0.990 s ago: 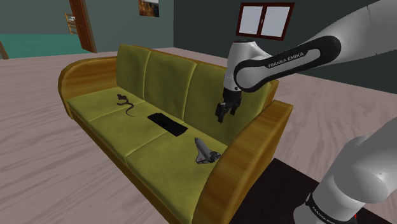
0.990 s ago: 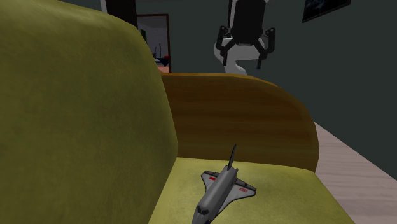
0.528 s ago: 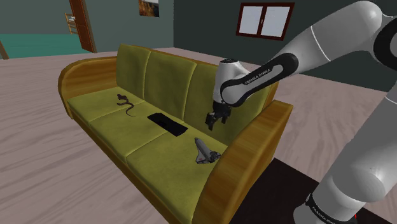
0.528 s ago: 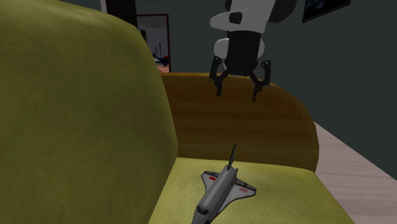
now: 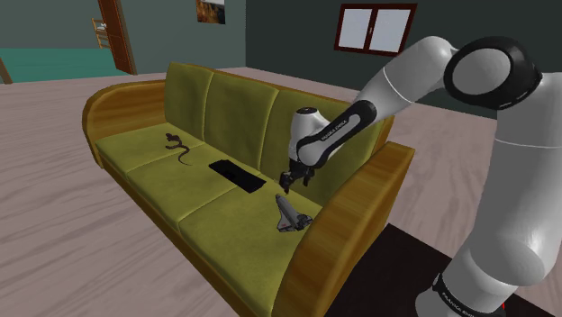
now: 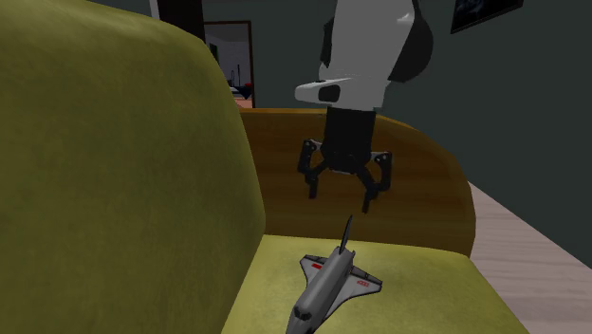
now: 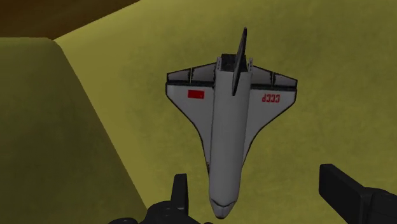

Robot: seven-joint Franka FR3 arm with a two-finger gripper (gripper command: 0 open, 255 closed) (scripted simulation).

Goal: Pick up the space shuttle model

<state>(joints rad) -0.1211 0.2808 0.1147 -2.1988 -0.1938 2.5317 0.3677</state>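
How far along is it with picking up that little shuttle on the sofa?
Approach looks done: the open hand hovers above the shuttle model, which lies untouched on the sofa seat. In hand: lining up over it. Left: lower, grip, lift.

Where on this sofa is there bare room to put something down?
The sofa seat is bare along its front edge, ahead of the flat black slab, and between the dark snake-like figure and the wooden armrest at the shoulder view's left. It is crowded at the opposite end, where the shuttle model lies under the open fingers.
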